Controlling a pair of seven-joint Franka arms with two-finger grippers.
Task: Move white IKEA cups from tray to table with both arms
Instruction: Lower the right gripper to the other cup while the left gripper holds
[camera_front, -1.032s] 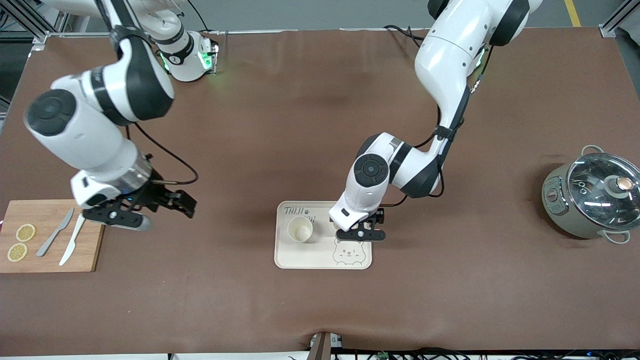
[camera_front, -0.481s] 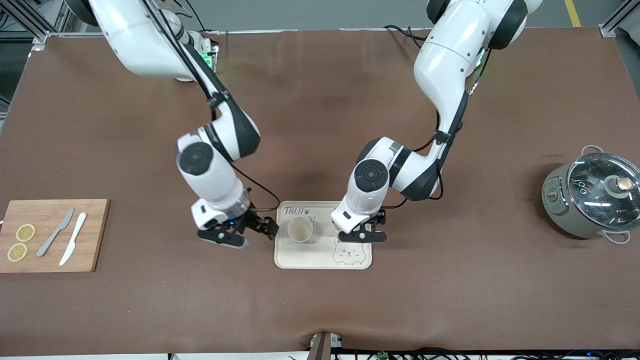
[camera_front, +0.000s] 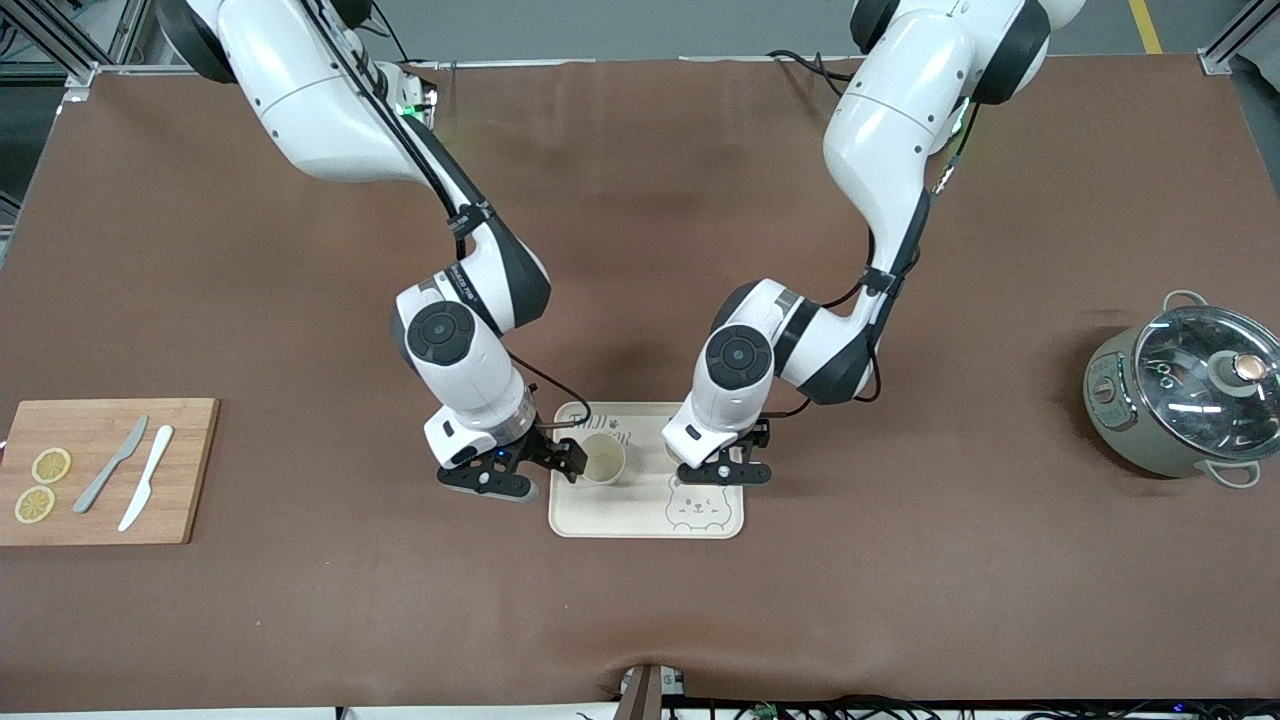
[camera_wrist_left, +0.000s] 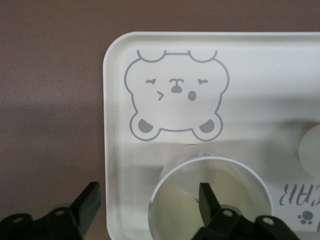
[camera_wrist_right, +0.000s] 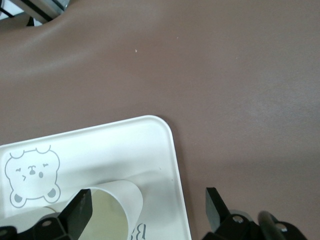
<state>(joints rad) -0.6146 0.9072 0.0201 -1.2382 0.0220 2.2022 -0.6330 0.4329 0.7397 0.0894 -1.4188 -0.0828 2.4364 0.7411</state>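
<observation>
A bear-printed tray (camera_front: 620, 520) lies mid-table. One white cup (camera_front: 603, 460) stands upright on it toward the right arm's end. My right gripper (camera_front: 548, 468) is low beside that cup and open. In the right wrist view, one finger is over the cup (camera_wrist_right: 117, 200) and the other is over the table off the tray's rim (camera_wrist_right: 170, 145). My left gripper (camera_front: 722, 470) is low over the tray's other end, open. It hides the second cup in the front view. In the left wrist view, one finger is over that cup's mouth (camera_wrist_left: 215, 197) and the other is past the tray's edge (camera_wrist_left: 112, 125).
A wooden cutting board (camera_front: 190, 470) with two lemon slices and two knives lies at the right arm's end. A grey-green lidded pot (camera_front: 1185, 395) stands at the left arm's end. Brown table surface surrounds the tray.
My right arm has swung from over the cutting board to the tray and come down beside the cup. My left gripper has stayed nearly still over its cup.
</observation>
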